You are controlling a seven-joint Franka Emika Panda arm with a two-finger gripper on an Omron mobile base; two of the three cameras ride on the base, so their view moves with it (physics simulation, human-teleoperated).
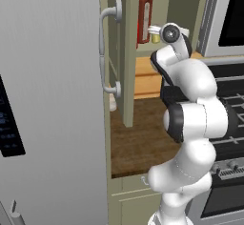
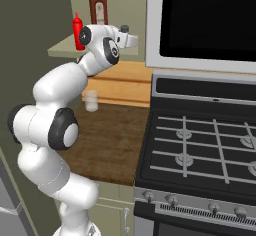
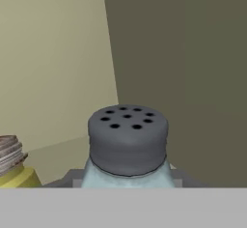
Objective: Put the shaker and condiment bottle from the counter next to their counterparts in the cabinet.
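Grey-capped shaker (image 3: 128, 147) pinched in the narrow-set gripper (image 3: 126, 186) over the cabinet (image 1: 127, 52) shelf, just beside the small yellow shaker (image 3: 13, 166), condiment bottle (image 2: 78, 31) already shelved beyond: likely to topple either neighbour if released crooked.

yellow shaker (image 3: 12, 166) close beside shaker (image 3: 128, 145), cabinet (image 3: 183, 77) walls behind

Shaker (image 3: 128, 147) in cabinet (image 3: 58, 67), yellow shaker (image 3: 14, 171) just beside, prob. apart.
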